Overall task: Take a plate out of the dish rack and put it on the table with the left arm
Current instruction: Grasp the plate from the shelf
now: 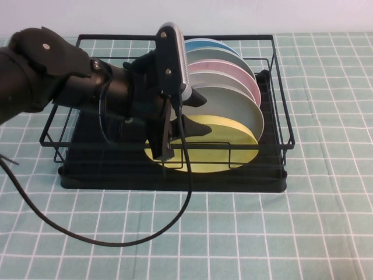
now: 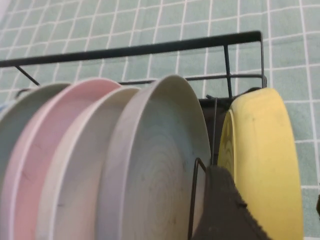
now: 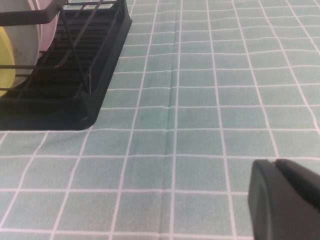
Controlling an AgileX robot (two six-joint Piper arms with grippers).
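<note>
Our left hand (image 1: pixel 175 119) sits open at the plate (image 1: pixel 224 143) in the dish rack (image 1: pixel 274 181). A skewed lift could snag the plate on the rack wires. Our right hand (image 3: pixel 285 200) rests beside the rack; it is shut and empty.

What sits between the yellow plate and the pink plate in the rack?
Grey plates stand between the plate and the pink plate: two in the left wrist view. The left tool is at the plate; the right tool hangs over the table.

High cam looks down from the robot's side over the whole dish rack (image 1: pixel 175 111); left wrist cam sits super close to the plates inside it, right wrist cam skims low over the table (image 3: pixel 210 100), catching the rack's corner
</note>
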